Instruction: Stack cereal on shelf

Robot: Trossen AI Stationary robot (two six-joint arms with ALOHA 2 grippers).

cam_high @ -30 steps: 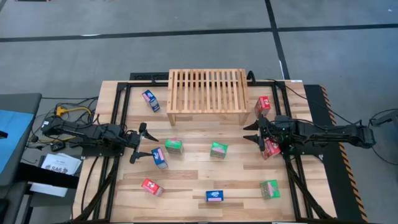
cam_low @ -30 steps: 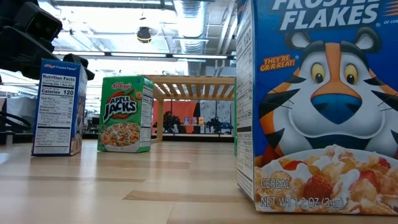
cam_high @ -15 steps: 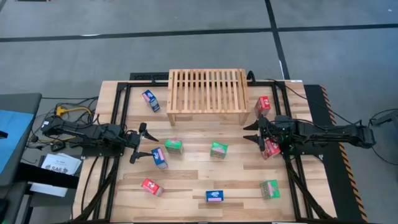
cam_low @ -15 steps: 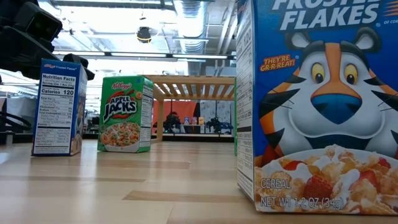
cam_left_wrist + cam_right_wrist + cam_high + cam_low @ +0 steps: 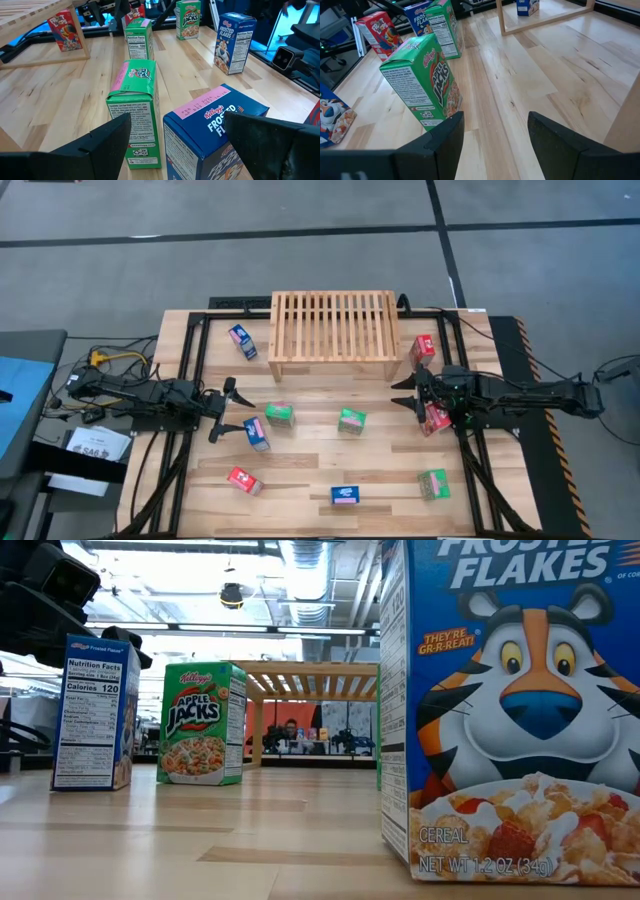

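Note:
The slatted wooden shelf (image 5: 332, 325) stands at the table's far middle on its side legs. Small cereal boxes stand scattered on the tabletop: blue (image 5: 242, 341), red, red (image 5: 423, 347), green (image 5: 279, 415), green (image 5: 351, 420), blue (image 5: 256, 433), red (image 5: 243, 480), blue (image 5: 346, 494), green (image 5: 433, 483). My left gripper (image 5: 226, 410) hovers open at the left, just short of a blue box (image 5: 215, 125) and a green box (image 5: 135, 110). My right gripper (image 5: 407, 392) is open at the right, facing a green box (image 5: 422, 82). A red box (image 5: 436, 418) stands right beside it.
Black frame rails (image 5: 195, 350) run along the table's left and right sides. Cables and a paper (image 5: 95, 445) lie off the left edge. In the low view a blue box (image 5: 510, 710) stands close to the near edge. Bare wood (image 5: 330, 460) lies between the boxes.

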